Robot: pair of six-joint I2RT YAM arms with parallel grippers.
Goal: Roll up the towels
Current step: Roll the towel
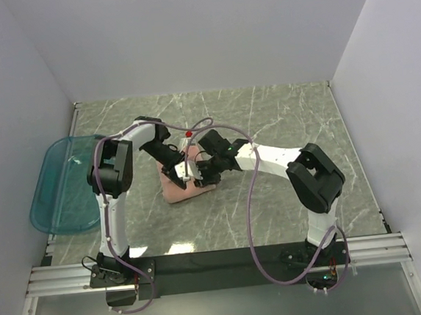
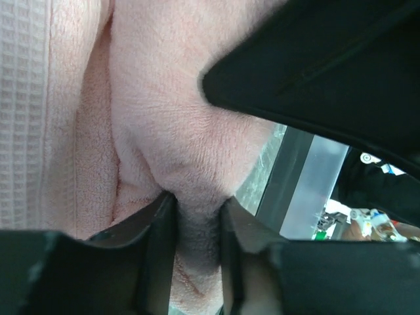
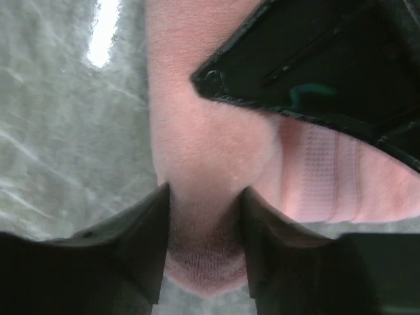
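Pink towel [image 1: 186, 190] lay bunched about mid-counter, slightly toward the left edge, well apart from the teal tray [image 1: 57, 187], which sat at the left edge. The marble counter [image 1: 288, 114] showed bare around the towel.

I had both arms bent in over the towel, wrists close together.

Left gripper [image 2: 197, 211]: jaws nearly closed, a thick fold of terry pinched between the fingers [image 2: 157, 230]. In its wrist view cloth filled most of the picture, with a waffle-weave band on the left side. The other arm's black housing blocked the upper right.

Right gripper [image 3: 205, 205]: jaws narrowed onto a rounded hump of the towel, cloth pressed against both inner faces. Counter was visible to the left of the fold in that view. A woven stripe on the towel showed to the right. I could not tell how many layers each pinch held.
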